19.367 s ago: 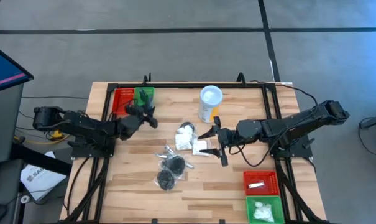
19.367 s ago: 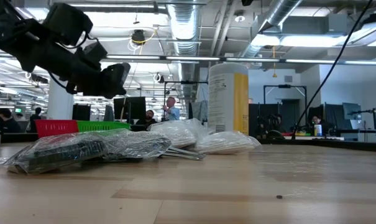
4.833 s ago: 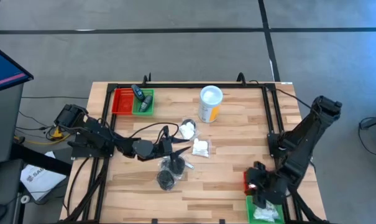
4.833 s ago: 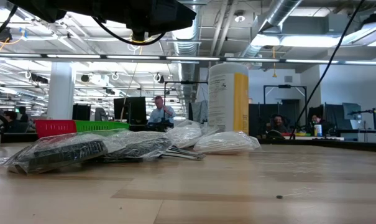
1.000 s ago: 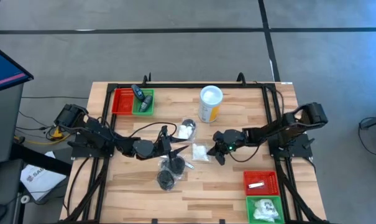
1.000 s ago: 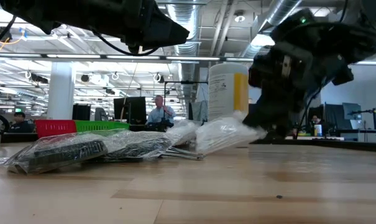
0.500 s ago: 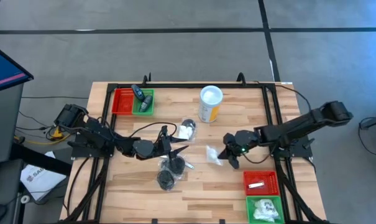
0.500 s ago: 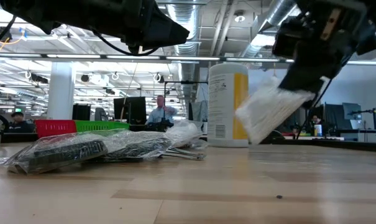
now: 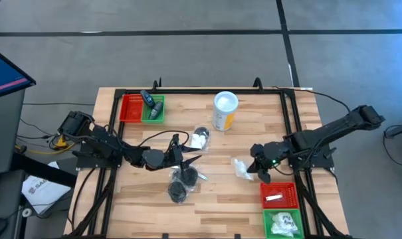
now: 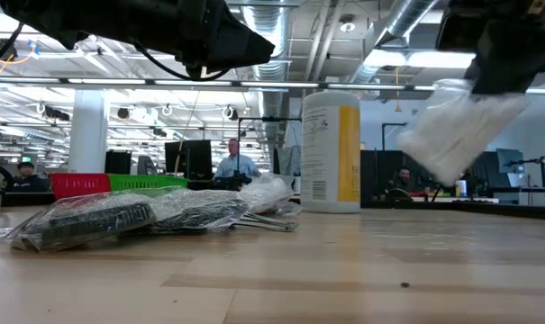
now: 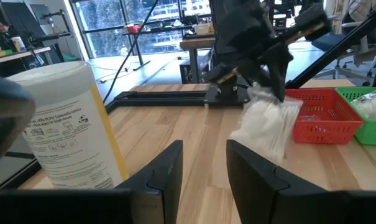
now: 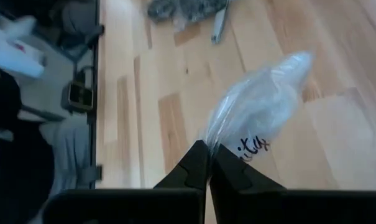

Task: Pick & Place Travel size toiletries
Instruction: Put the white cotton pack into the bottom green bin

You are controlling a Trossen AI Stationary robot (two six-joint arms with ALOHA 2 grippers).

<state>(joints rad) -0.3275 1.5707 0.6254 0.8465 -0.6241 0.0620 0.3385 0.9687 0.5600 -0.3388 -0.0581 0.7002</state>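
My right gripper [image 9: 256, 170] is shut on a white packet in clear wrap [image 9: 240, 167], carried above the table's right half, left of the red bin [image 9: 278, 194]. The packet [image 10: 457, 126] hangs well above the wood. My left gripper [image 9: 189, 159] hovers open over the pile at the table's middle, nothing between its fingers [image 11: 203, 168]. Two dark pucks in clear wrap [image 9: 185, 176] [image 9: 177, 191] lie flat below it, with silvery tubes [image 10: 267, 222] beside them. Another white packet [image 9: 199, 138] lies near the yellow canister [image 9: 224, 110]. Two small dark bottles lie in the far-left bins. My right gripper pinches the packet's gathered wrap at one end [image 12: 216, 142] between its two fingers. The fingers come from the table's right side, slanting down. The packet is lifted clear and hangs tilted beyond the fingertips, its wrap bunched at the pinch.
Red and green bins [image 9: 142, 108] stand at the far left. At the near right are the red bin, with one small item, and a green bin [image 9: 281, 223] holding white packets. The yellow canister with white lid stands at the far middle. People sit in the room behind.
My right gripper, shut on the white packet, has lifted it off the table beside the pile and carried it toward the table's right and near edges. The packet now hangs clear and tilted. My left gripper has swung from the far-left bins to over the pile.
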